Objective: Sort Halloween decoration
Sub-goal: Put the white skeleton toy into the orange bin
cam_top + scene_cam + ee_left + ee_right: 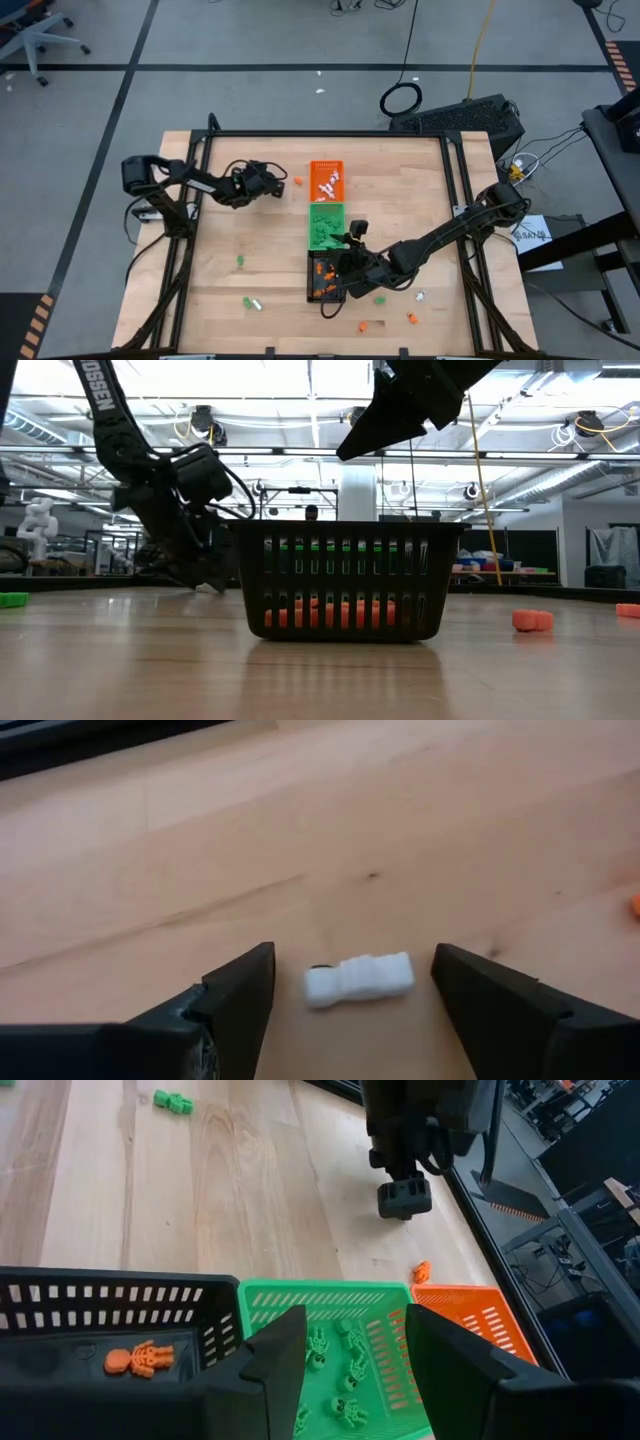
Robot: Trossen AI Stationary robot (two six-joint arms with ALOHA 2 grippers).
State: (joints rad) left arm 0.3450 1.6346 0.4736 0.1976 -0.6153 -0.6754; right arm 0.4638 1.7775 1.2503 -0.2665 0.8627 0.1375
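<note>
A white trinket (358, 978) of the Halloween decoration lies flat on the wooden table. My left gripper (352, 956) is open and low over the table, one finger on each side of the trinket without touching it; in the high view my left gripper (268, 181) stands left of the orange tray (327, 181). My right gripper (350, 1332) hangs open and empty above the join of the black tray (110, 1315) and the green tray (330, 1295). An orange skeleton figure (140, 1359) lies in the black tray, and green figures (352, 1370) lie in the green tray.
The orange, green (325, 225) and black (325, 276) trays stand in a row down the table's middle. Loose trinkets lie about: orange (297, 181) by the orange tray, green (241, 261) at the left, green and white (251, 302) near the front, several (411, 318) at the front right.
</note>
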